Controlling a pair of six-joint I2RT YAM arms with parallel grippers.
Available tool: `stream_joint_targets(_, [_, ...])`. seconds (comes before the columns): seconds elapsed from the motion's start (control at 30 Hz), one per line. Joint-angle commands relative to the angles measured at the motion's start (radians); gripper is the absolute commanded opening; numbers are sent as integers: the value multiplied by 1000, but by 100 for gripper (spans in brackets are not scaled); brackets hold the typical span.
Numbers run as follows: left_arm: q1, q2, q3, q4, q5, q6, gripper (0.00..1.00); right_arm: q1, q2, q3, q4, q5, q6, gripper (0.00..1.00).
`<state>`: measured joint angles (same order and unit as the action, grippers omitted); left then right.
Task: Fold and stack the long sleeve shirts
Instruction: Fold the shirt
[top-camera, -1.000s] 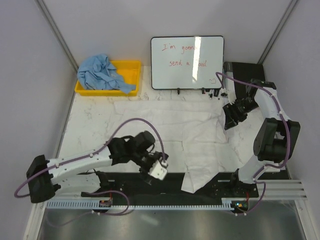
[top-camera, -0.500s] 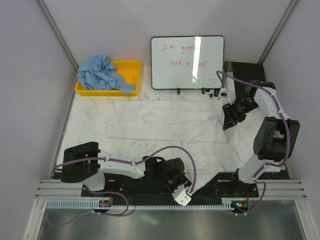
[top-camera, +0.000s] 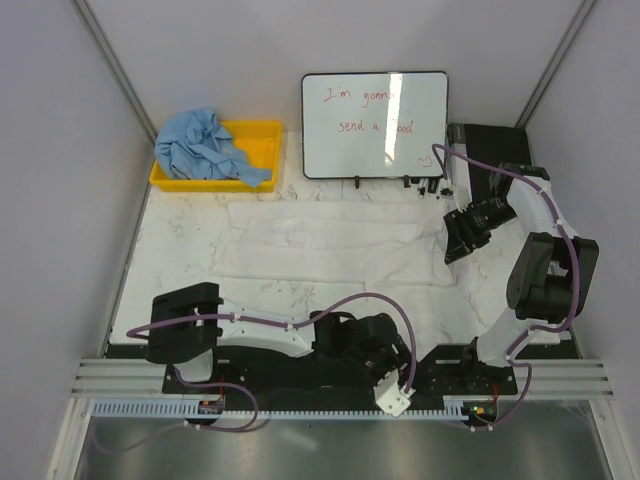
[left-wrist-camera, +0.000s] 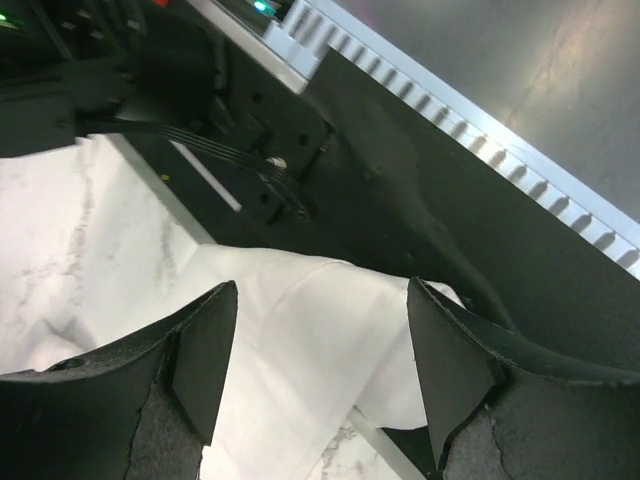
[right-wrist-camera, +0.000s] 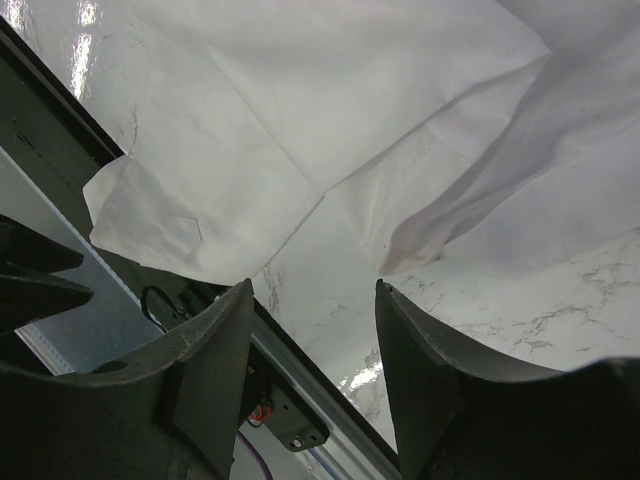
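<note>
- Plainly, the task is at an early stage. The white shirt (top-camera: 330, 245) lies spread and wrinkled across the middle of the bench (top-camera: 180, 260), and I can make out no finished fold.
- The light blue shirt (top-camera: 200, 145) sits bunched in the yellow bin (top-camera: 262, 135) at the far left corner, well apart from the white one.
- As I judge it, the white shirt must be folded, the blue one brought out and folded, and the two stacked.
- The left gripper (left-wrist-camera: 315, 370) is at the near edge, its jaws apart and gripping nothing.
- The right gripper (right-wrist-camera: 310, 370) is over the white shirt's right side, its jaws likewise apart and empty.
- Only the top view shows both shirts and the bin together, but it does not show the gap between the jaws.
- Both wrist views show a white corner draped off the marble onto the dark base plate.
- The right wrist view shows the creases up close and the same cloth corner reaching the bench's dark edging.
</note>
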<state>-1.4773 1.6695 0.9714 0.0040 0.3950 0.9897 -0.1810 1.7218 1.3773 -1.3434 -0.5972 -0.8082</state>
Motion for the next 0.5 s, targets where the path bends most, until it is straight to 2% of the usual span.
stream_joint_targets(0.0, [3, 52, -5, 2, 44, 95, 76, -2, -5, -4, -7, -27, -17, 60])
stream_joint_targets(0.23, [37, 130, 58, -111, 73, 92, 73, -2, 2, -4, -11, -41, -22, 61])
stream_joint_targets(0.33, [69, 151, 84, -121, 91, 72, 67, -2, 4, 2, -17, -41, -25, 61])
stream_joint_targets(0.4, [84, 162, 85, -122, 90, 76, 53, -2, -1, 3, -19, -36, -25, 60])
stream_joint_targets(0.43, [87, 159, 84, -118, 91, 79, 37, -2, -1, 3, -20, -33, -26, 60])
stream_joint_targets(0.47, [92, 139, 78, -107, 94, 73, 31, -2, -4, 5, -20, -33, -26, 60])
